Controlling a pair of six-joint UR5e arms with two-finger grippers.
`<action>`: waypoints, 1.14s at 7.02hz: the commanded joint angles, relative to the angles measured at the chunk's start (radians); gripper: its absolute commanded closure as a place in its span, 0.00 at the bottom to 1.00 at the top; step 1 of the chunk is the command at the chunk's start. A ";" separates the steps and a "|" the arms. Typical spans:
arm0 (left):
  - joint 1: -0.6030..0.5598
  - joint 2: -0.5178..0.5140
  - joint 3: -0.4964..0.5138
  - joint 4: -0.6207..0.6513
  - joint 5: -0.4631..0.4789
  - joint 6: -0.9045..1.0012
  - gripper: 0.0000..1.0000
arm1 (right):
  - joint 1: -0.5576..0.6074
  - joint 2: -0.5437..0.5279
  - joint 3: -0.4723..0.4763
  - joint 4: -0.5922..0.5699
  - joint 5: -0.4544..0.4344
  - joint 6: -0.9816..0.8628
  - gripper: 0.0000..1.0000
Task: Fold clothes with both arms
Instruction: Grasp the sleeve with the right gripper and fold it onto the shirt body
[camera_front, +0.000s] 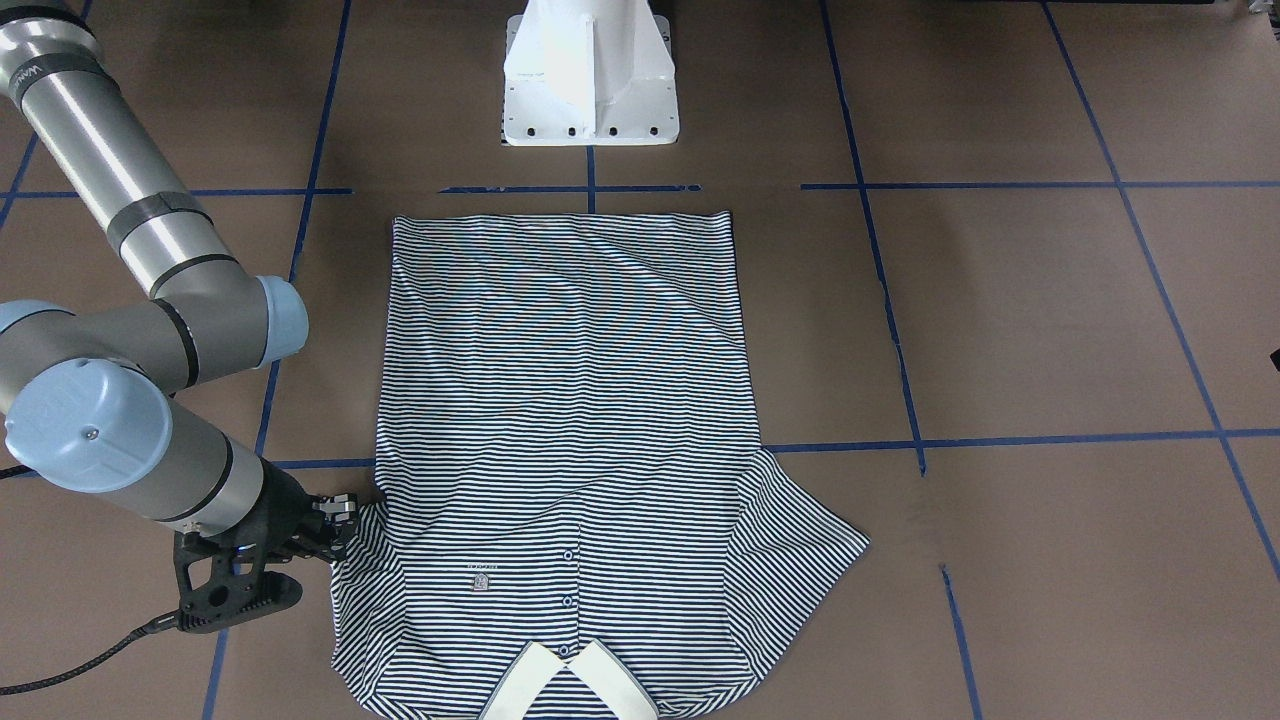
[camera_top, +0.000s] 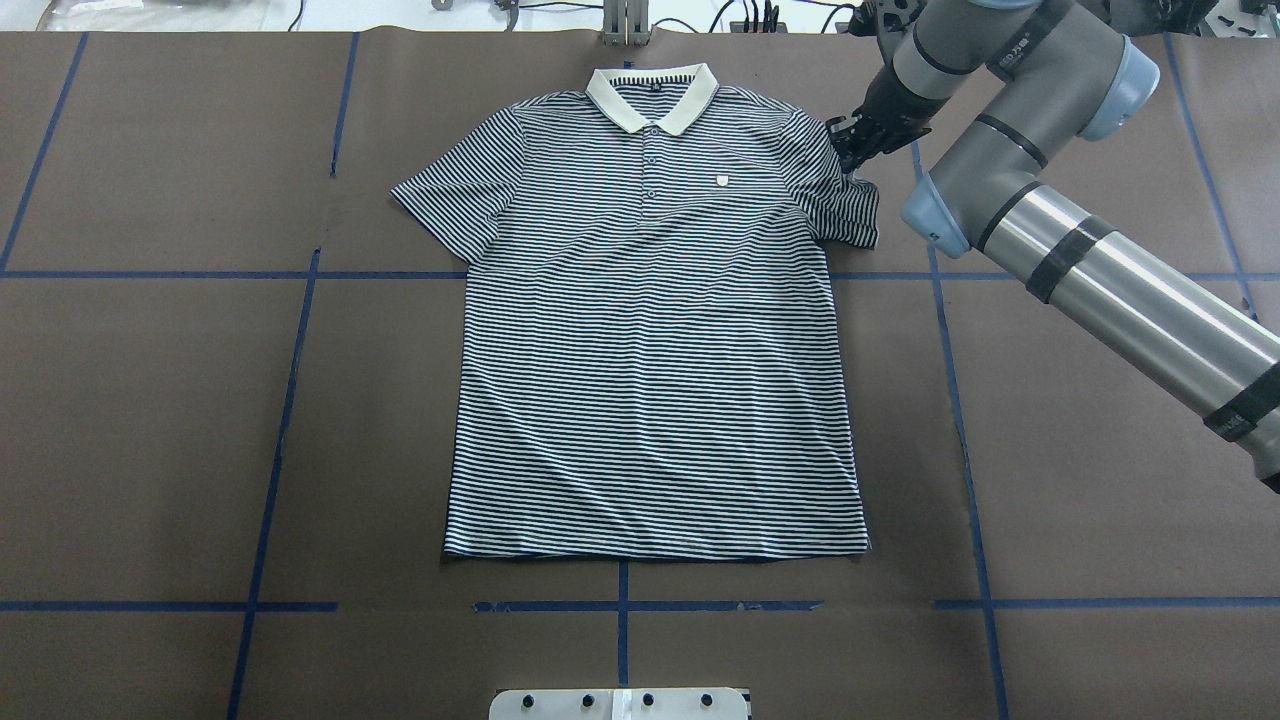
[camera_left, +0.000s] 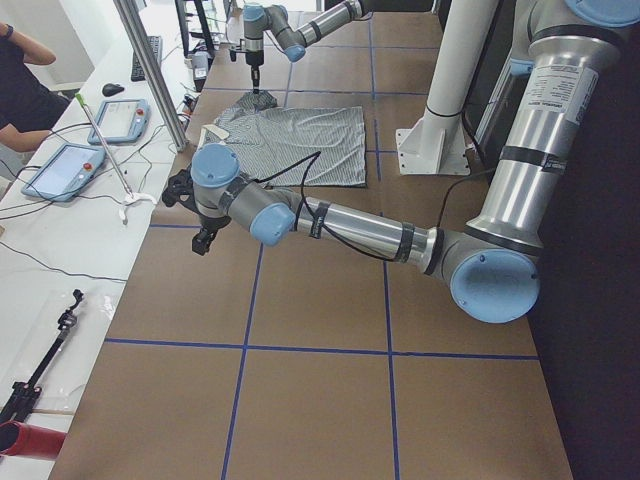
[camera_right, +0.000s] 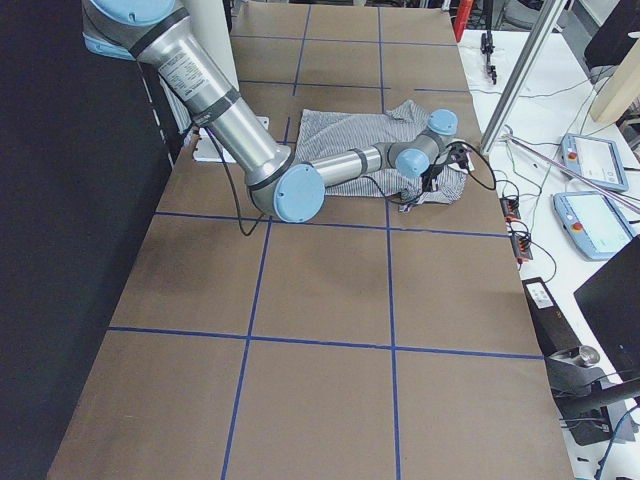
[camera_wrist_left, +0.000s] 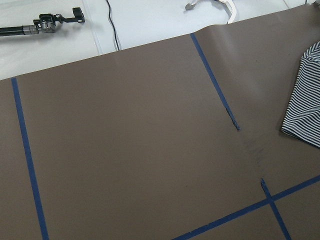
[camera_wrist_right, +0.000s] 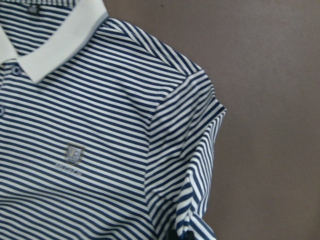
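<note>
The navy-and-white striped polo shirt (camera_top: 650, 380) lies flat and face up on the brown table, with its white collar (camera_top: 652, 98) at the far edge from the robot. My right gripper (camera_top: 848, 158) sits at the outer edge of the shirt's right-hand sleeve (camera_top: 850, 205) in the overhead view. It looks shut on the sleeve (camera_front: 362, 545), which bunches toward the fingers (camera_front: 340, 510). The right wrist view shows that sleeve (camera_wrist_right: 185, 165) rumpled. My left gripper (camera_left: 203, 240) hovers over bare table beyond the other sleeve (camera_wrist_left: 305, 100); it is open.
The white pedestal base (camera_front: 590, 90) stands just behind the shirt's hem. Blue tape lines (camera_top: 290, 400) grid the brown table. A side bench holds teach pendants (camera_left: 60, 170), cables and an aluminium post (camera_left: 150, 70). A person (camera_left: 20, 80) sits beside it.
</note>
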 joint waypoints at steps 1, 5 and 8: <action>0.000 0.001 0.007 -0.003 0.000 0.000 0.00 | -0.044 0.117 -0.061 -0.002 -0.040 0.063 1.00; 0.001 -0.009 0.016 -0.009 0.003 -0.005 0.00 | -0.075 0.237 -0.239 0.042 -0.143 0.064 0.00; 0.071 -0.074 0.019 -0.010 0.041 -0.163 0.00 | -0.072 0.235 -0.230 0.033 -0.140 0.121 0.00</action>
